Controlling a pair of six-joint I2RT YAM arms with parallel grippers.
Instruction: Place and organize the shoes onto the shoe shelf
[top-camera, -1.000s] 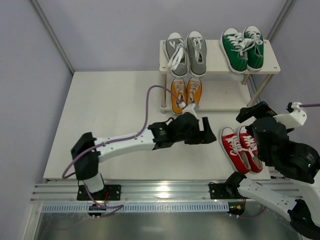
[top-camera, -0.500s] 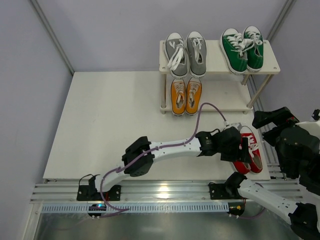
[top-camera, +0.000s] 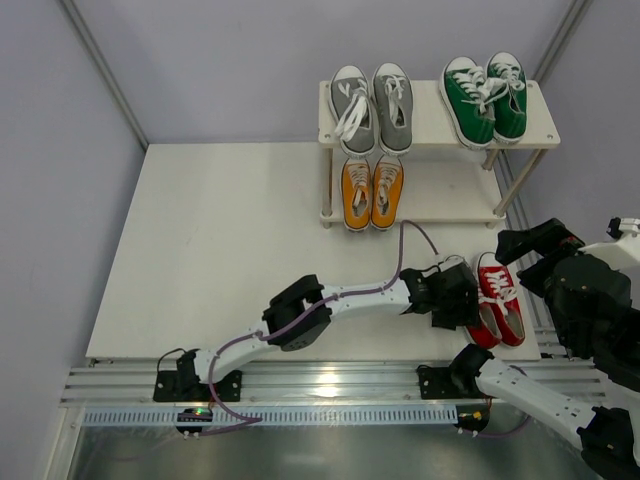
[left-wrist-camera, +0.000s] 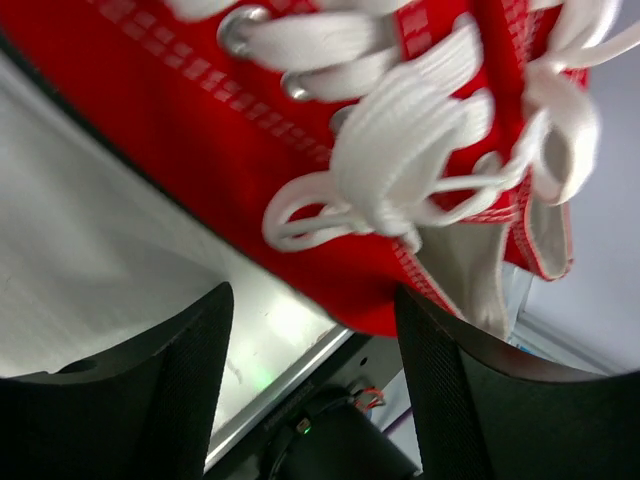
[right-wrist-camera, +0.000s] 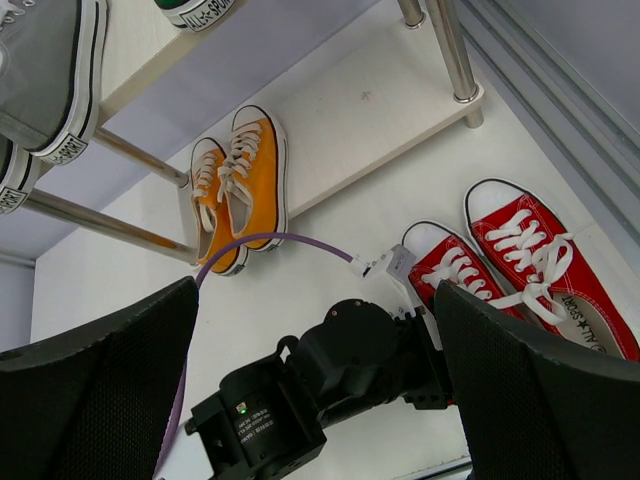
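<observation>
The shoe shelf (top-camera: 430, 122) stands at the back right, with a grey pair (top-camera: 372, 105) and a green pair (top-camera: 485, 95) on its top board and an orange pair (top-camera: 372, 192) on the lower board (right-wrist-camera: 380, 110). A red pair lies on the table near the right edge. My left gripper (top-camera: 465, 305) reaches over the left red shoe (right-wrist-camera: 455, 268). In the left wrist view that shoe (left-wrist-camera: 300, 150) fills the frame, its heel end between the open fingers (left-wrist-camera: 312, 310), against the right pad (left-wrist-camera: 470, 400). The right red shoe (top-camera: 503, 297) lies beside it. My right gripper (right-wrist-camera: 315, 330) hangs wide open above, holding nothing.
The table's right edge and a metal rail (right-wrist-camera: 540, 70) run close beside the red pair. The left arm's purple cable (top-camera: 405, 240) loops over the table in front of the shelf. An aluminium rail (top-camera: 320, 385) lines the near edge.
The left arm swung from the orange pair at the shelf across to the red pair, and its jaws narrowed. The right arm drew back to the right.
</observation>
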